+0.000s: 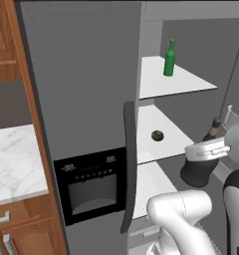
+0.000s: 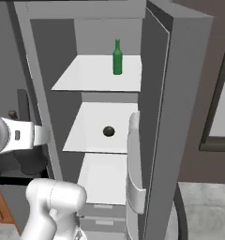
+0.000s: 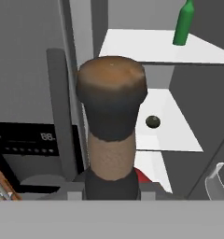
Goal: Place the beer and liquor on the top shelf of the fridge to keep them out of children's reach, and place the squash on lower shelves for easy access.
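You have the liquor [image 1: 200, 169] in hand, and what the next move turns on is how far below its goal it sits. In the left base view the top shelf [image 1: 186, 85] lies at about 11 o'clock from the bottle, up and deeper into the fridge [image 1: 81, 99], with a lower shelf [image 1: 166, 142] between the two levels. The bottle's long axis stands close to upright, its stopper up and leaning slightly toward 1 o'clock in that view.

The fingers [image 1: 203, 152] are drawn in tight around the bottle's neck, just under the stopper, and the wide dark body hangs below them outside the shelves. In the hand view the stopper [image 3: 111, 91] rises straight up from the bottom edge at 12 o'clock.

The beer [image 1: 169, 58] already stands upright on the top shelf, toward its back. The squash [image 1: 157, 135] rests on the shelf beneath it.

By my reading, you need to lift well clear of the lower shelf's edge before going in, and set down beside the beer without knocking it.
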